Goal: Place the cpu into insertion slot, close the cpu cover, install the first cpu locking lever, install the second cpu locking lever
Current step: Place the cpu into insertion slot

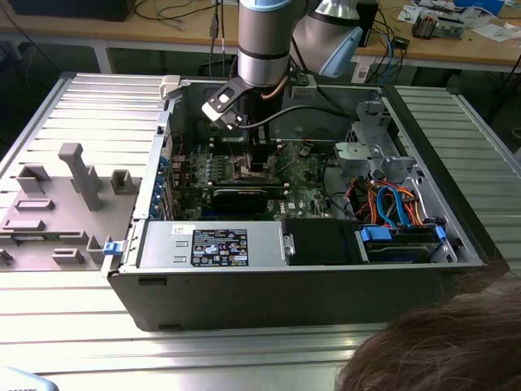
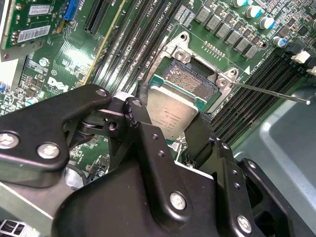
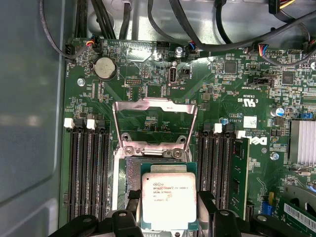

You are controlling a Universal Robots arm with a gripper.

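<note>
My gripper (image 3: 169,206) is shut on the cpu (image 3: 169,196), a flat silvery square chip held by its two opposite edges between black fingers (image 2: 136,112). In both wrist views the chip hangs over the insertion slot (image 2: 190,79), covering part of it. I cannot tell if it touches the slot's dark pin field. The cpu cover (image 3: 153,105), a thin metal frame, stands flipped up at the slot's hinge side. A thin wire locking lever (image 2: 269,92) sticks out free from one slot corner. In the exterior view the arm reaches down into the open computer case (image 1: 456,244) over the green board (image 1: 305,183).
Black memory slots (image 3: 89,173) flank the socket on both sides. Cables (image 3: 163,19) run along the board's edge by the case wall. Drive bays and coloured cables (image 1: 399,204) lie at the exterior view's right, a grey fixture (image 1: 73,175) at its left. A person's hair (image 1: 440,342) shows in front.
</note>
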